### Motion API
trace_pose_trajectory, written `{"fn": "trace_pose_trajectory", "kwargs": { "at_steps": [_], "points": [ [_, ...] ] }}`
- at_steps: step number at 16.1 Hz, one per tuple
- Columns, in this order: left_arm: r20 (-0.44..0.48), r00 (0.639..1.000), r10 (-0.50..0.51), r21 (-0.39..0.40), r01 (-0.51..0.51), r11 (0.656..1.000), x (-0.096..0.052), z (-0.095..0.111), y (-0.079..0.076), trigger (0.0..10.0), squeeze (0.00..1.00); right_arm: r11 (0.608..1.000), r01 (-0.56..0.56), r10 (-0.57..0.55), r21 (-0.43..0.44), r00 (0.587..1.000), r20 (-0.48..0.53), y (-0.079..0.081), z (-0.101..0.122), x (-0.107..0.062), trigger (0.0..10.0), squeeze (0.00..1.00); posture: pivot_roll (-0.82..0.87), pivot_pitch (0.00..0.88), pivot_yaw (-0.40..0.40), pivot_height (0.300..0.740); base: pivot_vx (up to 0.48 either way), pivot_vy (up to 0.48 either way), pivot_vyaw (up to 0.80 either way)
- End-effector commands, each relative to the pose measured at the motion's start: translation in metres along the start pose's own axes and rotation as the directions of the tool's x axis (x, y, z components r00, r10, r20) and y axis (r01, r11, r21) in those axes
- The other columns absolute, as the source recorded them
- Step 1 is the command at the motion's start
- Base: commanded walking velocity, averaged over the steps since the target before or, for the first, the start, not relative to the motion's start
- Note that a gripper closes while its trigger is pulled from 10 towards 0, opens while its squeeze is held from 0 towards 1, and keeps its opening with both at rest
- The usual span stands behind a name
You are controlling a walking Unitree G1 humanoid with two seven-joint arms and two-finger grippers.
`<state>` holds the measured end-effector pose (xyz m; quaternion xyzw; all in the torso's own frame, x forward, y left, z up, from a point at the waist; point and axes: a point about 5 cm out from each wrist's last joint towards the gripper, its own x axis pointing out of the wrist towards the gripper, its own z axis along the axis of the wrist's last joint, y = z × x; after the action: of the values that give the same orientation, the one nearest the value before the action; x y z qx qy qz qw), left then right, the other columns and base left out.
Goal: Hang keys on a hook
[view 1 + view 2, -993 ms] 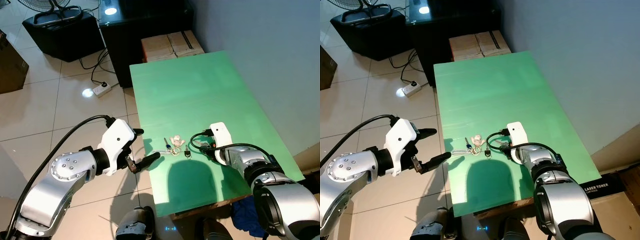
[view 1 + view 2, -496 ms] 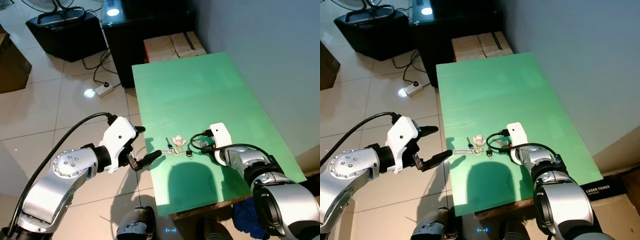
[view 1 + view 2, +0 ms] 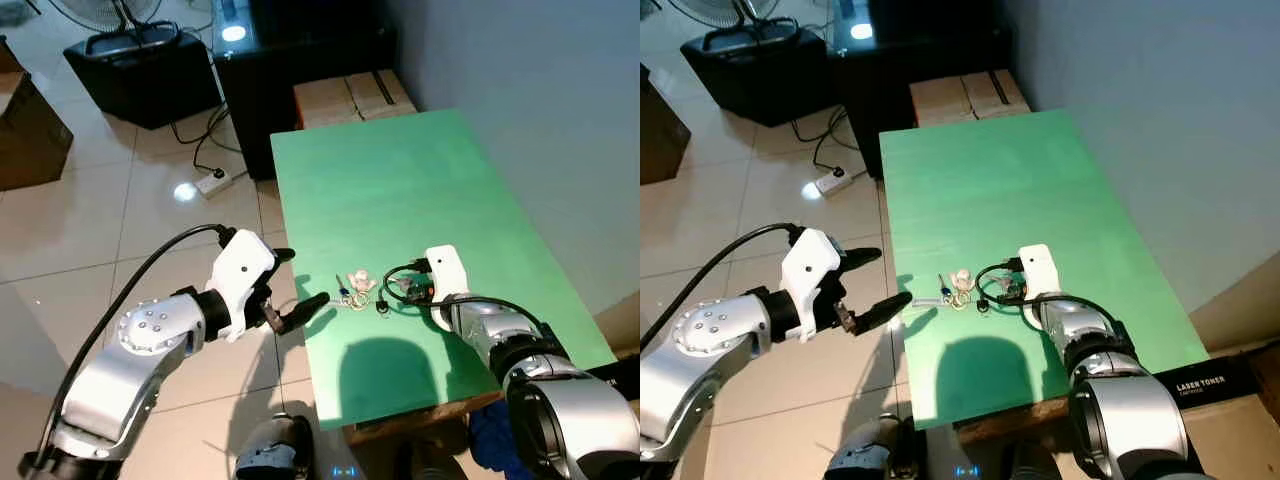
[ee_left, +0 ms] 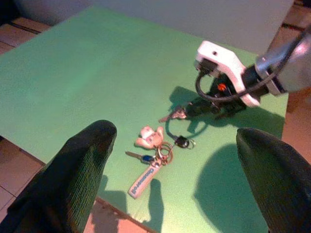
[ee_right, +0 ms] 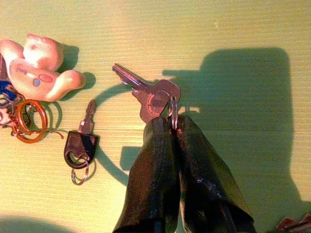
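Green tabletop (image 3: 400,190) runs up the middle of the left eye view, pale floor tiles (image 3: 100,230) to its left. Low on the tabletop, lower centre of frame, lies the bunch of keys (image 3: 355,290) with its pale charm and a blue tag. Right gripper (image 5: 171,127) is down on the tabletop just right of them, fingers pressed together, pinching the ring of a silver key (image 5: 146,94). A small black-headed key (image 5: 82,141) lies beside it. Left gripper (image 3: 300,290) hovers at the tabletop's left edge, fingers spread wide, near the bunch.
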<state>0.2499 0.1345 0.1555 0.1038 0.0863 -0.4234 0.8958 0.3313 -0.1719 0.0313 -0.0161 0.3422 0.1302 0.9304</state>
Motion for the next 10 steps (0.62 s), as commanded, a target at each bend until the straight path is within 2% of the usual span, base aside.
{"fn": "trace_pose_trajectory", "kwargs": {
  "at_steps": [1, 3, 5, 8, 10],
  "points": [
    [0.03, 0.998, 0.056, 0.002, -0.057, 0.998, 0.001, 0.003, 0.008, 10.0, 0.0, 0.999, -0.005, 0.003, 0.038, 0.999, 0.05, 0.002, 0.0, 0.0, 0.0, 0.0, 0.06, 0.07, 0.092, 0.718, 0.0, 0.0, 0.0],
    [0.063, 0.99, 0.125, -0.014, -0.124, 0.992, 0.006, 0.002, 0.013, 10.0, 0.0, 0.998, -0.005, -0.001, 0.061, 0.995, 0.099, 0.001, 0.001, -0.001, 0.0, 0.0, 0.03, 0.039, 0.095, 0.718, 0.0, 0.0, 0.0],
    [0.11, 0.962, 0.251, -0.064, -0.246, 0.967, 0.01, 0.002, 0.024, 10.0, 0.0, 0.997, -0.001, -0.013, 0.081, 0.985, 0.169, -0.002, 0.002, -0.003, 0.0, 0.0, -0.01, 0.0, 0.097, 0.718, 0.0, 0.0, 0.0],
    [0.13, 0.926, 0.354, -0.116, -0.341, 0.933, 0.015, 0.001, 0.032, 10.0, 0.0, 0.997, 0.026, -0.045, 0.073, 0.96, 0.276, -0.009, 0.01, -0.01, 0.0, 0.0, -0.04, 0.0, 0.101, 0.718, 0.0, 0.0, 0.0],
    [0.122, 0.903, 0.412, -0.155, -0.392, 0.907, 0.017, -0.006, 0.033, 10.0, 0.0, 0.996, 0.081, -0.088, 0.035, 0.911, 0.404, -0.012, 0.022, -0.023, 0.0, 0.0, -0.05, 0.0, 0.104, 0.718, 0.0, 0.0, 0.0]
  ]
}}
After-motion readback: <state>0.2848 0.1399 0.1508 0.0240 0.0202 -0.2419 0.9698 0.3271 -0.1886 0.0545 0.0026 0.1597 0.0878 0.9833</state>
